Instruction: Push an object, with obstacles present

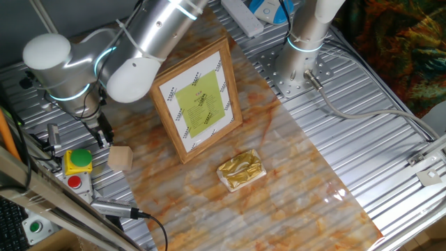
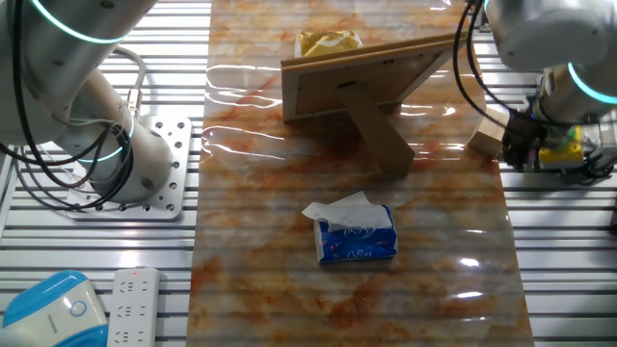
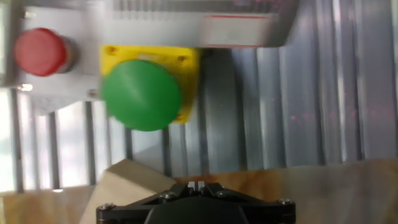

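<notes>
The wooden block (image 1: 120, 157) sits at the left edge of the marbled mat (image 1: 279, 181) on the counter (image 1: 390, 153), in the lower left of one fixed view, just beside a yellow box with a green button (image 1: 79, 160) and a red button (image 1: 73, 183) below it. The gripper (image 1: 103, 134) hangs just above and left of the block, dark and small; whether it touches the block cannot be told. Its fingers look pressed together, as the hand view shows only a closed dark seam (image 3: 198, 185) at the bottom edge, with the rest of the gripper cut off by the frame.

In the hand view the block (image 3: 127, 183) is only a pale corner at lower left, partly covered by the gripper body, and the green button (image 3: 142, 93) fills the upper left, blurred.

The picture frame (image 1: 197, 101) stands tilted at the centre of one fixed view, its top corner crossed by the silver arm (image 1: 157, 31). From the other fixed view only its back and prop (image 2: 371, 82) show, and it hides only a little of the gold foil packet (image 2: 328, 41) behind it. There the block (image 2: 487, 138) is almost wholly in view beside the gripper (image 2: 518, 146) at the right edge. The packet (image 1: 240, 169) lies well apart from the block, below the frame. A blue tissue pack (image 2: 357, 236) lies mid-mat.
</notes>
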Tool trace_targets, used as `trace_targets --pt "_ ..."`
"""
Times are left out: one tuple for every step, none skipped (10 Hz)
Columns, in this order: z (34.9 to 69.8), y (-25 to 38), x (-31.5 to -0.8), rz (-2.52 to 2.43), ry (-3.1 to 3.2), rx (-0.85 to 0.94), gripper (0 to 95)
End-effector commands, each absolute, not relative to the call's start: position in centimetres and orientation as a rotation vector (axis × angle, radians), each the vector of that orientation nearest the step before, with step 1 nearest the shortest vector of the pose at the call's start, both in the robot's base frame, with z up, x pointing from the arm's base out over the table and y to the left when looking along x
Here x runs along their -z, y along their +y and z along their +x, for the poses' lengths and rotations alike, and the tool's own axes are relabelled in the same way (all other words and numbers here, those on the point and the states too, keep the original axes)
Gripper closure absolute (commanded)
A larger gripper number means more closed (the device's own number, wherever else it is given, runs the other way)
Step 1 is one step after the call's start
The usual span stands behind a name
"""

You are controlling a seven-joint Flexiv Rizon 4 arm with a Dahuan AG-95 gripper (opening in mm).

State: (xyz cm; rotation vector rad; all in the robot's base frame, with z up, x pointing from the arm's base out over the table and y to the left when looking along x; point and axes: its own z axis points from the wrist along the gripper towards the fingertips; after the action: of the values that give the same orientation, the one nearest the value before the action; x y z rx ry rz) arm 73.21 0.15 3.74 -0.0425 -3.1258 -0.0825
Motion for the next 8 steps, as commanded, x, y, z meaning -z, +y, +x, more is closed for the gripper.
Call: trace_targets --pt "73.16 0.23 -3.83 0.058 -3.107 0.085 95.0" --pt "73.16 0.23 -3.83 0.097 -3.106 0.093 95.0" --pt "73.16 0.23 -3.83 0.161 -3.099 0.097 95.0" --pt "73.16 0.23 -3.83 0.190 -3.090 0.099 95.0" --pt "73.16 0.23 -3.83 0.230 -3.084 0.119 95.0" --pt "73.16 0.23 -3.83 0.250 -3.077 0.121 95.0" --pt "73.16 0.23 -3.83 0.277 -3.065 0.121 95.0" --pt "73.16 0.23 -3.83 0.309 -3.050 0.123 95.0"
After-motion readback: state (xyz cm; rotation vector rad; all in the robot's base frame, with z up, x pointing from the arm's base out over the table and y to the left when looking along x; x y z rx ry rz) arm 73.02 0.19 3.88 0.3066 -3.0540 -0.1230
